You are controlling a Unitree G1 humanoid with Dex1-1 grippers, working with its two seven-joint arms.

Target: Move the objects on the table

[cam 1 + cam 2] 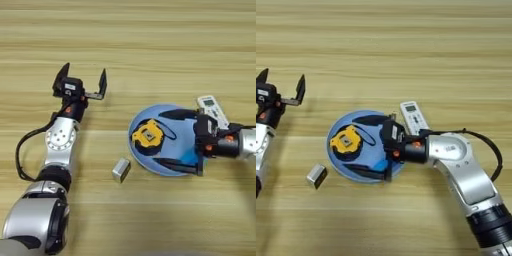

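My right gripper (156, 137) stands open over a light blue round plate (145, 117), one finger along the far side and one along the near side. A yellow tape measure (146, 136) lies on the plate, partly between the fingertips, which do not grip it. A bright blue piece (190, 158), maybe the blue bar, shows by the base of the near finger and is mostly hidden. The white remote (413, 117) lies just right of the plate, behind the right wrist. My left gripper (82, 81) is open and holds nothing, far left above the table (150, 40).
A small grey metal block (121, 169) lies on the wood just left of the plate's near rim. The left arm's black cable (20, 150) loops beside the forearm. The right forearm (456, 160) reaches in from the lower right.
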